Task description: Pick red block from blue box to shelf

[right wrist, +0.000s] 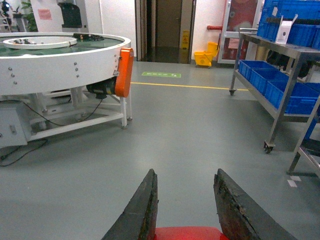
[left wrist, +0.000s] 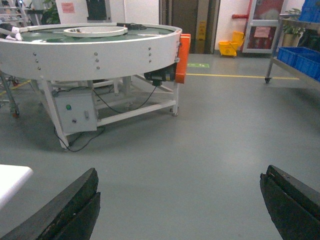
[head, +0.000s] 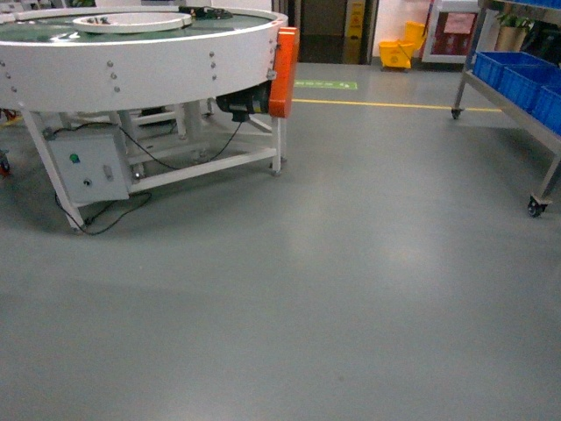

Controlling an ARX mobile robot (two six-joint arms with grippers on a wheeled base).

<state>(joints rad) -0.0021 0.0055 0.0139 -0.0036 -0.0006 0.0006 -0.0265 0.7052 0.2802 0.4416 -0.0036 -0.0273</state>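
while our right gripper pinches the red block between its dark fingers, our left gripper hangs spread wide with nothing in it. ahead of both lies grey floor. to our left stands a round white conveyor table with an orange guard; along the right runs the shelf bearing blue crates.

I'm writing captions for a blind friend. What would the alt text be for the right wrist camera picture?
The right pincer holds a red block between its two dark fingers, high over a grey floor. Ahead on the right stands a steel shelf with blue crates; on the left, a round white table with an orange guard.
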